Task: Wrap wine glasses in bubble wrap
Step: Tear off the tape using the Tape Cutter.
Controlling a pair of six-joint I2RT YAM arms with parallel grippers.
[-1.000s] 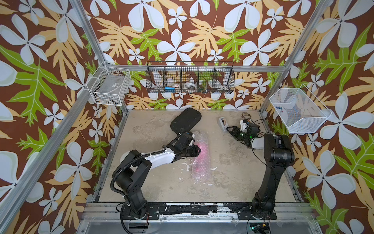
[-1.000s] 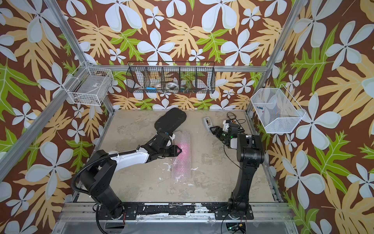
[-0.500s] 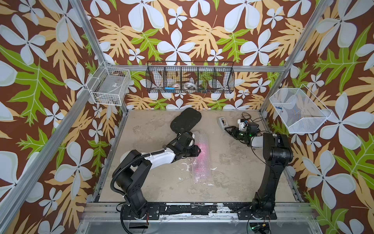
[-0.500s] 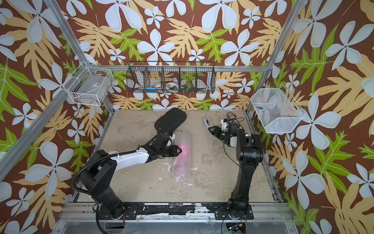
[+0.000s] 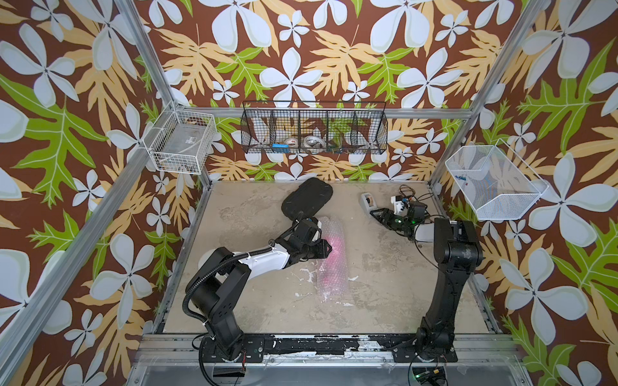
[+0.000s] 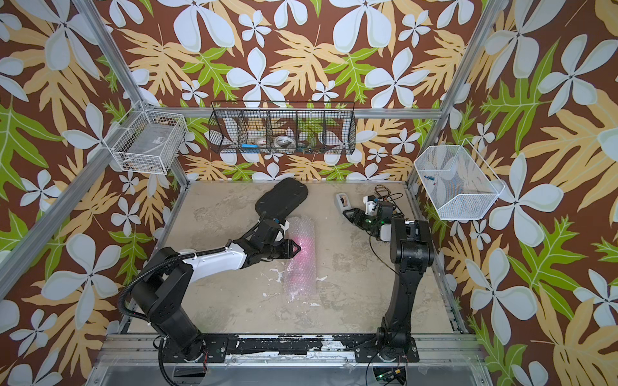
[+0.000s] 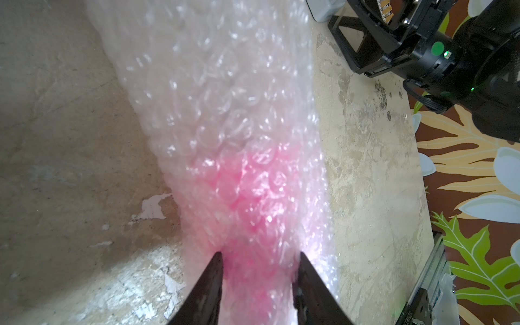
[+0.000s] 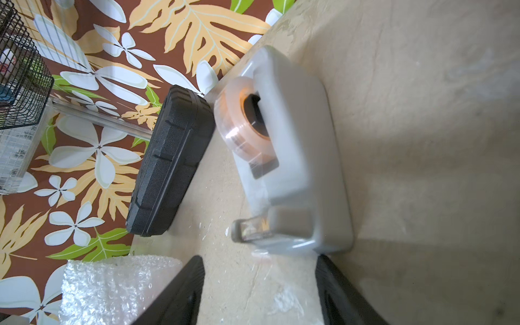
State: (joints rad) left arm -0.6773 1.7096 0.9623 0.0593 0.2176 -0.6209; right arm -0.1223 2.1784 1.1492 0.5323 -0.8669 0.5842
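One change: right gripper (image 8: 259, 257), jaws spread, has crept up to the tape dispenser (image 8: 295, 157) at far right, while left gripper (image 7: 260, 254) stays pinched on the bubble wrap (image 5: 334, 274) rolled round the pink goblet (image 7: 253, 202) mid-table; taping probably next.

On the black base rail (image 5: 301, 346), the left arm (image 5: 230, 277) has black joints, a white forearm shell and a ribbed black hose (image 5: 189, 294) looped alongside; small screws dot its lower link. The right arm (image 5: 448, 260) is black, with a short white sleeve (image 5: 423, 231), thin loose wires (image 5: 406, 191) and green lamps (image 5: 397, 221). Left claw (image 7: 260, 254) and right claw (image 8: 258, 257) both carry tapered matte-black fingers (image 8: 180, 295)
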